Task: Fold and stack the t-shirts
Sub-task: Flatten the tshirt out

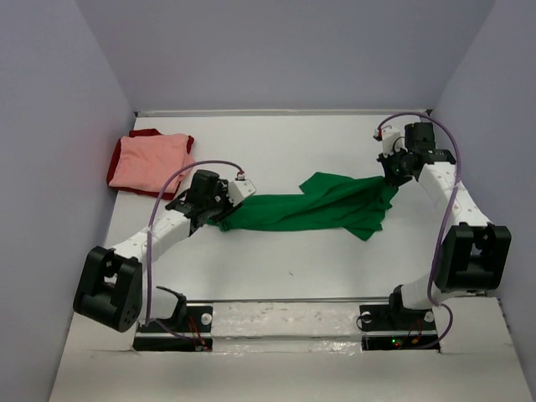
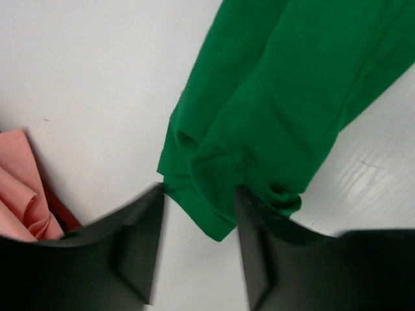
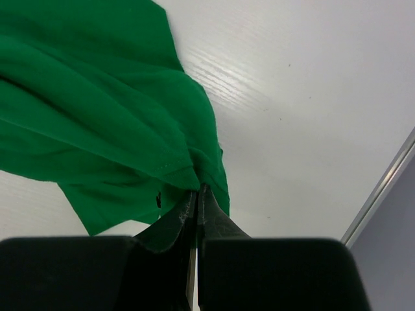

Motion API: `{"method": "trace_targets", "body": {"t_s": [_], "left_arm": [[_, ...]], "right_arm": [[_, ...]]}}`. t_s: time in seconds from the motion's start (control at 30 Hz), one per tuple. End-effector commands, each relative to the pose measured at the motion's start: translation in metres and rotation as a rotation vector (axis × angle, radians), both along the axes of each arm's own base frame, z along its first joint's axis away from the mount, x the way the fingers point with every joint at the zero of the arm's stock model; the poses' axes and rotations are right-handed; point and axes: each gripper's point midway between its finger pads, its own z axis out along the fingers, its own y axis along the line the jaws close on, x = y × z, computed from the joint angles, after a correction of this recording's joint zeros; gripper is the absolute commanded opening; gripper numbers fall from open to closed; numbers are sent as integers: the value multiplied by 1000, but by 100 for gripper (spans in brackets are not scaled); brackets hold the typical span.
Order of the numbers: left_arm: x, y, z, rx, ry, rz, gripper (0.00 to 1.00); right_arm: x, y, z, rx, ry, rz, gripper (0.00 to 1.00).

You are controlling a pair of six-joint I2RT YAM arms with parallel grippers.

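The left gripper (image 2: 200, 194) is observed with its jaws partly apart. The bunched, narrow end of the green t-shirt (image 1: 318, 205) lies between the fingers, and no clamping of it can be seen. The right gripper (image 3: 198, 189) is closed tight on a pinch of cloth at the shirt's opposite, wider end.

The green t-shirt is stretched as a band across the middle of the table (image 1: 293, 268). Its long axis runs left to right, and the right end is angled slightly toward the table's far edge.

At the table's far left corner, the salmon pink t-shirt (image 1: 151, 161) is laid folded on the dark red t-shirt (image 1: 146, 132), whose edges show around it.
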Motion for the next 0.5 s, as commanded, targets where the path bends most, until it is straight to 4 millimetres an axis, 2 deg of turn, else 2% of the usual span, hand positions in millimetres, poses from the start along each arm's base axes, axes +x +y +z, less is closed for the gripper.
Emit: {"method": "trace_targets", "body": {"t_s": [0.0, 0.03, 0.07, 0.13, 0.33, 0.47], "left_arm": [[-10, 3, -13, 80, -5, -30, 64], [-10, 2, -11, 87, -20, -37, 71], [-11, 5, -8, 96, -39, -29, 85], [-10, 7, -1, 103, -69, -25, 97], [-7, 26, 36, 169, -169, 14, 99], [-4, 20, 62, 133, -224, -3, 99]], "right_arm": [[11, -5, 17, -14, -90, -23, 0], [11, -5, 15, -12, -85, -23, 0], [10, -4, 14, -5, -82, -22, 0], [10, -4, 14, -4, -82, -23, 0], [13, -4, 15, -1, -85, -32, 0], [14, -3, 13, 8, -80, -36, 0]]}}
